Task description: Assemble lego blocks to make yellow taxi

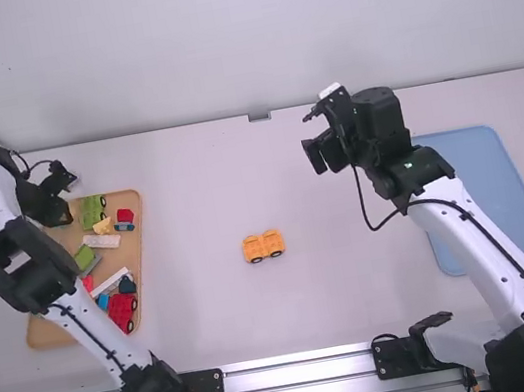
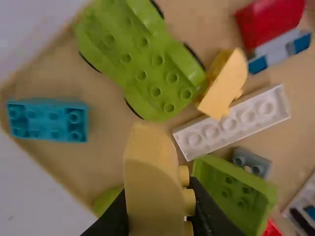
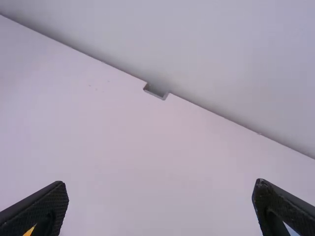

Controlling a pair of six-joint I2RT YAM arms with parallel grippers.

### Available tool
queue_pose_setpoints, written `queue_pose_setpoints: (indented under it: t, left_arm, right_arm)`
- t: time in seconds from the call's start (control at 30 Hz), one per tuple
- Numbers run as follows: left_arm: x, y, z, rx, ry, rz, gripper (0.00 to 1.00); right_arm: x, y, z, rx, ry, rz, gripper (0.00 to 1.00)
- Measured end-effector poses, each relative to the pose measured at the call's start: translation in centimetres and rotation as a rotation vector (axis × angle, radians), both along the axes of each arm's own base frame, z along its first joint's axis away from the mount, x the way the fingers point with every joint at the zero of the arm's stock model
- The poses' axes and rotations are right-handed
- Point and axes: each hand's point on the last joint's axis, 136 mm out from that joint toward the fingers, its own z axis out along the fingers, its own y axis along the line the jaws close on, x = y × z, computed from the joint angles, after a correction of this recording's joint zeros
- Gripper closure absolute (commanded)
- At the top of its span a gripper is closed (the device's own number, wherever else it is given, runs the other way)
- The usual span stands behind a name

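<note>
While the left gripper holds one smooth, curved yellow block with round studs over the wooden tray's far left corner, the yellow wheeled base sits well inside the table's edges; the right gripper is empty, fingers wide apart.

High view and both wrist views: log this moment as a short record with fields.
left pincer: closed on a yellow block, above the wooden tray
right pincer: open, nothing between its fingers
mid-table: orange-yellow wheeled base
wooden tray: green wheeled base, white brick, teal brick, others
right side: blue tray
taxi: unfinished, held block apart from the orange-yellow base
</note>
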Motion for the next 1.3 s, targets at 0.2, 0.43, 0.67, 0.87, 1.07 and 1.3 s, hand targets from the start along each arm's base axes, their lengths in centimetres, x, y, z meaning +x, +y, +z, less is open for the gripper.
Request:
queue_pose_setpoints:
  t: [0.2,0.43,0.67,0.87,1.07,1.3]
  left_arm:
    - [3.5,-3.4,3.3,0.038,-0.074,0.002,0.96]
    - [6.1,-9.6,5.7,0.011,-0.153,-0.066,0.98]
    - [5.3,-13.1,10.1,-0.017,-0.295,-0.113,0.98]
    - [4.4,-18.1,11.3,0.005,-0.432,-0.23,0.98]
    - [2.2,-27.1,9.1,0.011,-0.554,-0.46,0.93]
    - [-1.3,-34.3,10.3,0.002,-0.776,-0.647,0.88]
  right_arm:
    - [0.9,1.4,0.1,0.059,-0.011,0.042,0.01]
    - [4.1,2.8,-3.1,0.114,0.025,0.026,0.01]
    - [5.0,4.5,-4.2,0.169,0.034,0.09,0.01]
    - [4.1,6.1,-4.6,0.246,0.097,0.162,0.01]
    - [3.1,6.5,-5.3,0.324,0.196,0.146,0.01]
    - [1.6,6.3,-5.8,0.41,0.31,0.201,0.17]
